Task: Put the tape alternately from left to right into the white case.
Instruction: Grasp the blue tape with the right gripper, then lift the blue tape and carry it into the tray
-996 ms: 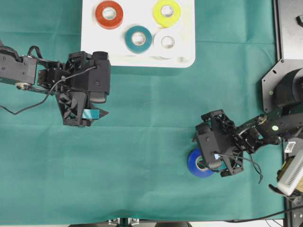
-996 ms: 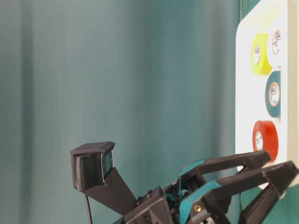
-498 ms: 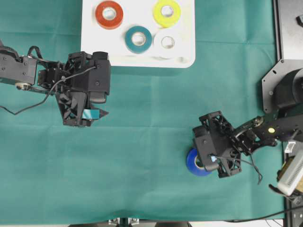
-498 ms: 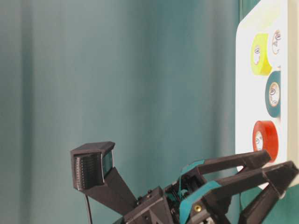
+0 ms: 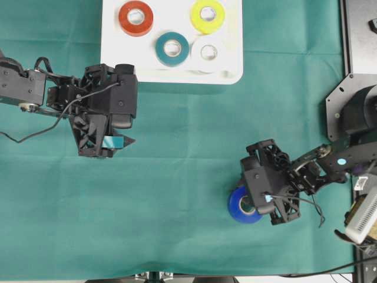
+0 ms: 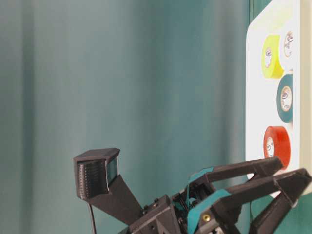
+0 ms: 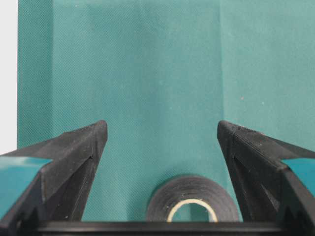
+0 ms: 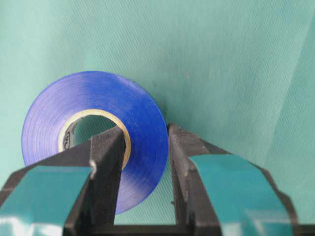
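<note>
My right jaws [image 8: 145,147] pinching the blue roll [image 8: 93,128] through its core, left jaws [image 7: 160,147] wide apart above the black roll [image 7: 192,199], four rolls in the case [image 5: 112,53]

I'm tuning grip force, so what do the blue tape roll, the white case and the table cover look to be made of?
Blue tape roll: smooth, slightly glossy plastic tape, probably vinyl, with fine wound layers around a pale core. White case: likely moulded plastic, with an even white surface, rounded corners and a raised rim. Table cover: matte teal fabric, with a fine weave and soft creases in the right wrist view.
</note>
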You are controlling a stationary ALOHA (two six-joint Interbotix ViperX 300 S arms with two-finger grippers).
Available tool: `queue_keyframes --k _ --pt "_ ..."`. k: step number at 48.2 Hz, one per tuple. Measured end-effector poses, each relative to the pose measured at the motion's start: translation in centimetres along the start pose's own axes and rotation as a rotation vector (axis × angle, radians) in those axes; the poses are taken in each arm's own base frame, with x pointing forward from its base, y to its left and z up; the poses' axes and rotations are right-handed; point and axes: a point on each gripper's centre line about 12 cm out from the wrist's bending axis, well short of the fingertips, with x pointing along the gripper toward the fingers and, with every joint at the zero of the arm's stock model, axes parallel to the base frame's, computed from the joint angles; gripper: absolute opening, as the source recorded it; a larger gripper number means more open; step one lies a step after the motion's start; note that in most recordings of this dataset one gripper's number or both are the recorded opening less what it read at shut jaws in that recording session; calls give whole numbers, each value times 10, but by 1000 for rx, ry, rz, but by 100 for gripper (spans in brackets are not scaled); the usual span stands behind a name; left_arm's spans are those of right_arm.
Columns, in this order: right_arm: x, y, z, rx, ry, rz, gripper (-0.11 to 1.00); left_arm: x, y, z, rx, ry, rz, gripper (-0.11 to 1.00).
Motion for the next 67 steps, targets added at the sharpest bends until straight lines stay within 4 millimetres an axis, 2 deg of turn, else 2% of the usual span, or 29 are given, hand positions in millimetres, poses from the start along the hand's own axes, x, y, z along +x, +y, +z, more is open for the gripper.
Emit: queue_keyframes --k 14,24,33,47,67 --pt "-26 9 27 6 -108 39 26 0 -5 0 9 2 -8 78" --pt "-26 6 28 12 -104 26 26 0 -8 0 15 0 -13 78" --pt "-28 -5 38 46 -125 3 26 0 -8 -1 15 2 -13 78" --pt "-30 -42 56 109 -168 -82 26 0 -8 -1 16 2 -14 78" --pt "-24 -109 79 94 -185 -253 26 0 -9 0 19 1 -15 78"
